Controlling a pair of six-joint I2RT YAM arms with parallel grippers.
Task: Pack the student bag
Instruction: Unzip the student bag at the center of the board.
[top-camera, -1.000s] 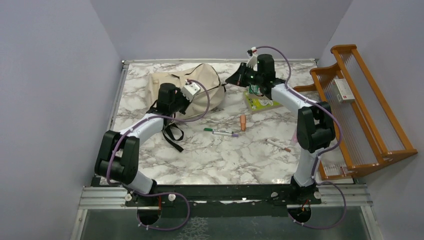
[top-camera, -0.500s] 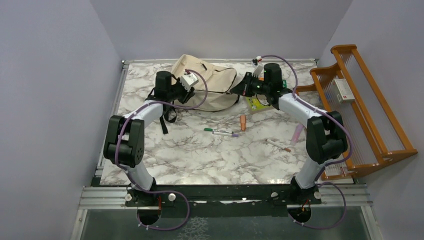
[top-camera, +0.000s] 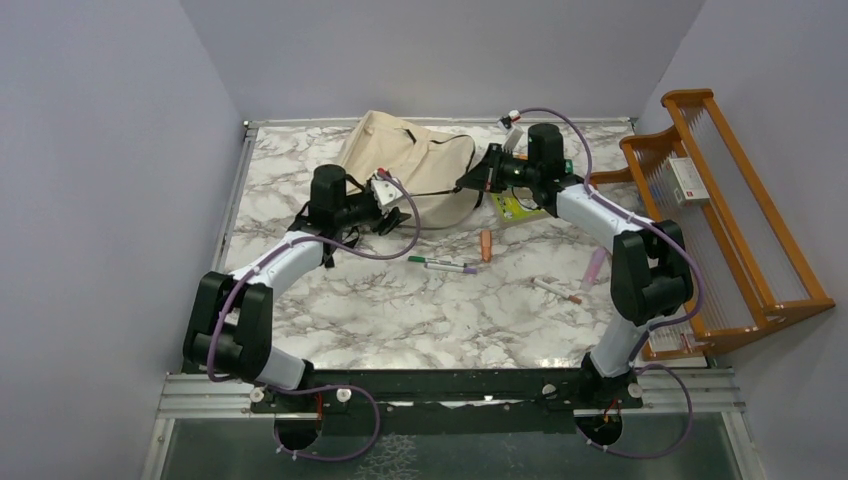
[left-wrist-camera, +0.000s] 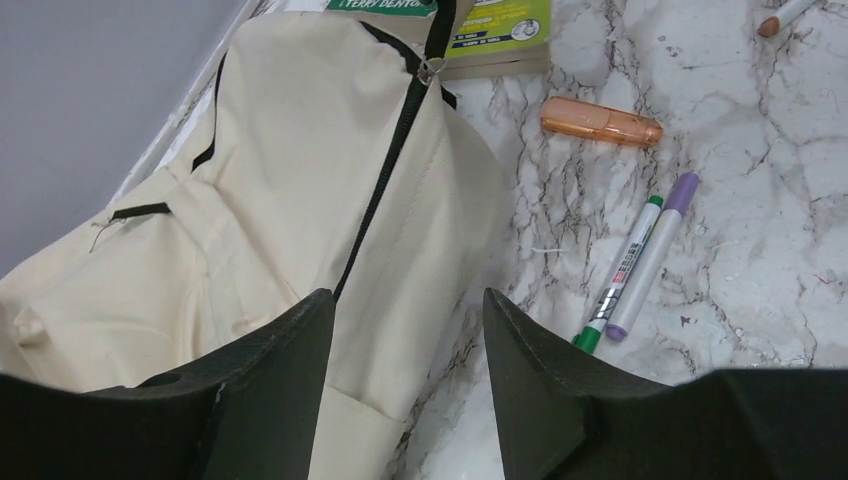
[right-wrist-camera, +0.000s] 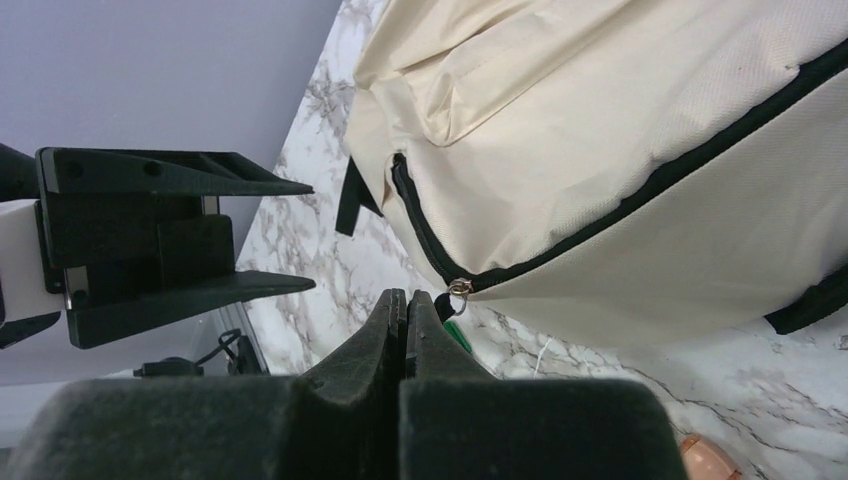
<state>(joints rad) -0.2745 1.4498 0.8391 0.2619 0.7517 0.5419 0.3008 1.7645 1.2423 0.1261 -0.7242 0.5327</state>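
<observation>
The student bag (top-camera: 410, 165) is a cream backpack with black zipper trim, lying at the back middle of the table. My left gripper (top-camera: 396, 217) is open and empty at the bag's near edge. In the left wrist view the bag (left-wrist-camera: 250, 200) lies beyond my open left gripper (left-wrist-camera: 405, 300). My right gripper (top-camera: 470, 182) is at the bag's right side. In the right wrist view the right gripper (right-wrist-camera: 405, 295) is shut on the black zipper pull (right-wrist-camera: 447, 305), which hangs from a ring on the bag (right-wrist-camera: 620, 120). The zipper looks closed.
A green book (top-camera: 520, 207) lies right of the bag. An orange marker (top-camera: 485, 245), green and purple pens (top-camera: 443, 264), another pen (top-camera: 557, 291) and a pink marker (top-camera: 594, 268) lie mid-table. A wooden rack (top-camera: 740, 220) stands at the right edge.
The bag has shifted back and to the right. My left gripper has come off the bag, drawn back toward the near side, and is now open.
</observation>
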